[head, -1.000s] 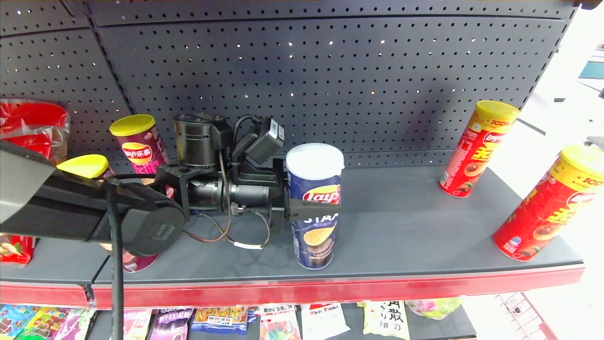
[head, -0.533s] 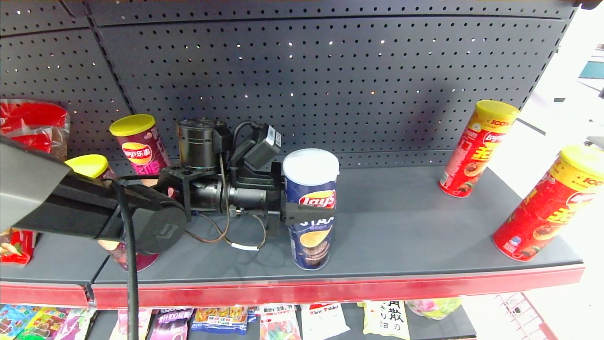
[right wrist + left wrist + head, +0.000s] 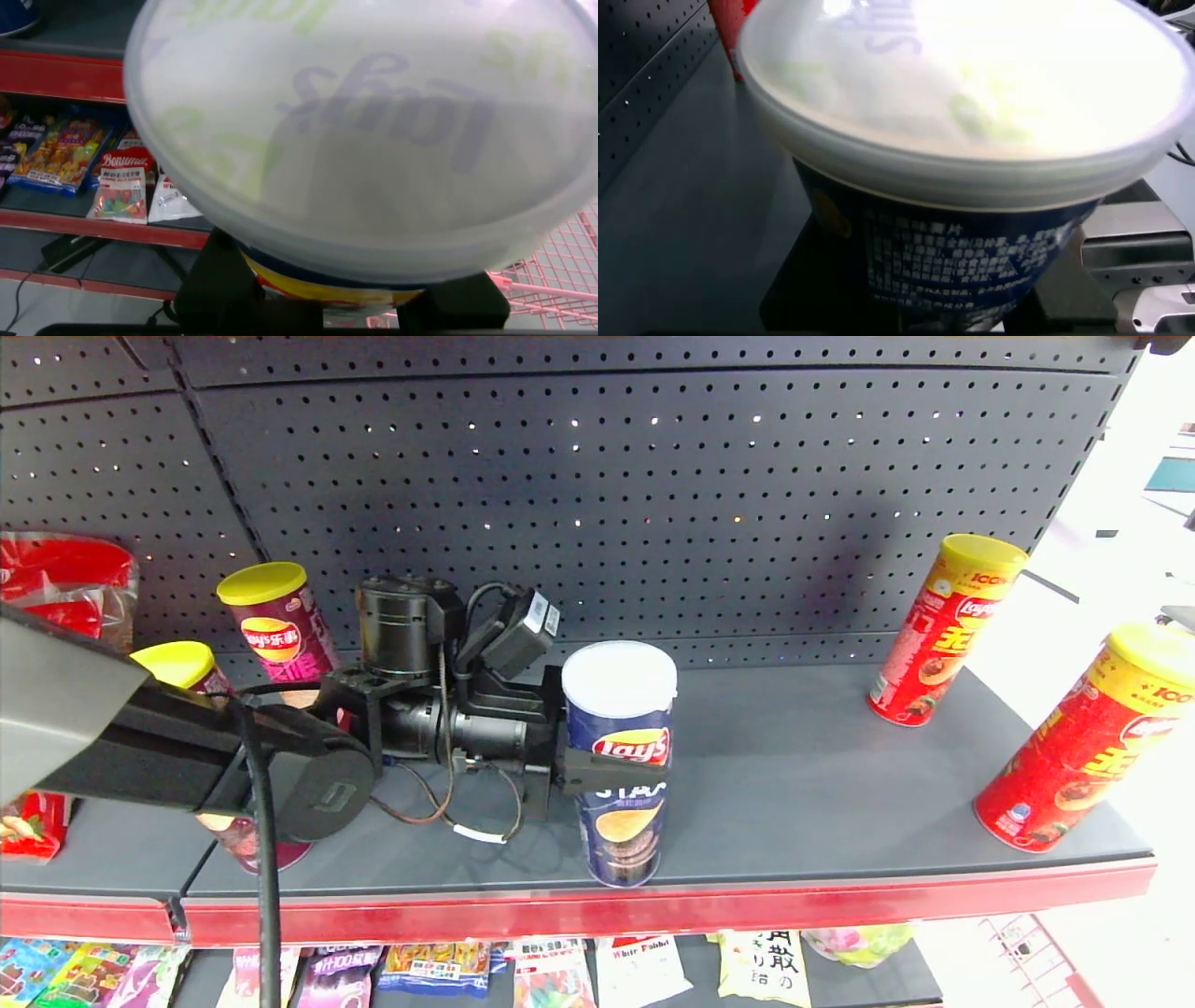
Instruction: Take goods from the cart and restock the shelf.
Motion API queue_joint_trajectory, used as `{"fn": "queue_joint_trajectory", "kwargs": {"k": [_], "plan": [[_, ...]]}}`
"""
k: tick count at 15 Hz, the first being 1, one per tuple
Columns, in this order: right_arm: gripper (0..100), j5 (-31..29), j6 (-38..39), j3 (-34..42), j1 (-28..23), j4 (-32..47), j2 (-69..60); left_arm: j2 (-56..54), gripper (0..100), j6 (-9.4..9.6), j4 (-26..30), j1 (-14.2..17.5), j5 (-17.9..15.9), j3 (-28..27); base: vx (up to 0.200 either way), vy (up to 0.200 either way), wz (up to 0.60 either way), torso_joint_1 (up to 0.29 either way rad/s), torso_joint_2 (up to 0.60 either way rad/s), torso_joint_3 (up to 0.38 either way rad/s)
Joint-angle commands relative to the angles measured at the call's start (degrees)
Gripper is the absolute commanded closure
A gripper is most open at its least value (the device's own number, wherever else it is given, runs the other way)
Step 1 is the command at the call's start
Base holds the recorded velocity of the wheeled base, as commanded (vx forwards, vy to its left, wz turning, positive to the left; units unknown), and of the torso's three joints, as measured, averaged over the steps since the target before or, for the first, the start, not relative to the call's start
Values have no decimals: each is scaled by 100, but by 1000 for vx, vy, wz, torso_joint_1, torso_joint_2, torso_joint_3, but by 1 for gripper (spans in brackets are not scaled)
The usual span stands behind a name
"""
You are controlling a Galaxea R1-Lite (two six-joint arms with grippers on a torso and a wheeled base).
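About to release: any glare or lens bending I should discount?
Head view: daylight blows out the right edge beside the red chip cans; the red shelf lip bows from lens distortion. Left wrist view: glare whitens the lid of the blue chip can in the left claw. Right wrist view: lid of second chip can partly shaded.

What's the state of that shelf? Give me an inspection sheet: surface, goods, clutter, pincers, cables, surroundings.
Surface: grey shelf, red front lip.
Job's things: blue can upright near the front lip; second can in right pincer; red cans right; purple cans left.
Clutter: nothing seen.
Pincers: left pincer shut on blue can; right shut on second can.
Cables: black cable, thin wires near left pincer.
Surroundings: pegboard behind; packets on lower shelf.
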Motion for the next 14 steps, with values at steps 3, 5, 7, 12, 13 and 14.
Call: {"fn": "queue_joint_trajectory", "kwargs": {"k": [3, 5, 7, 12, 13, 14], "plan": [[100, 1, -4, 0, 4, -1, 9, 74, 100, 30, 2, -8, 38, 23, 0, 0, 0, 0, 0, 0], [100, 1, -4, 0, 4, 7, 9, 83, 100, 48, -7, -35, 11, 40, 0, 0, 0, 0, 0, 0], [100, 1, -4, 0, 4, 7, 9, 83, 100, 48, 2, -52, 2, 31, 0, 0, 0, 0, 0, 0], [100, 1, -4, 0, 4, 7, 9, 179, 100, 48, -7, -70, 55, -4, 0, 0, 0, 0, 0, 0], [100, 1, -4, 0, 4, 7, 9, 197, 100, 57, -7, -70, 29, -13, 0, 0, 0, 0, 0, 0], [100, 1, -4, 0, 4, 7, 9, 197, 100, 65, -7, -70, 29, -4, 0, 0, 0, 0, 0, 0]]}}
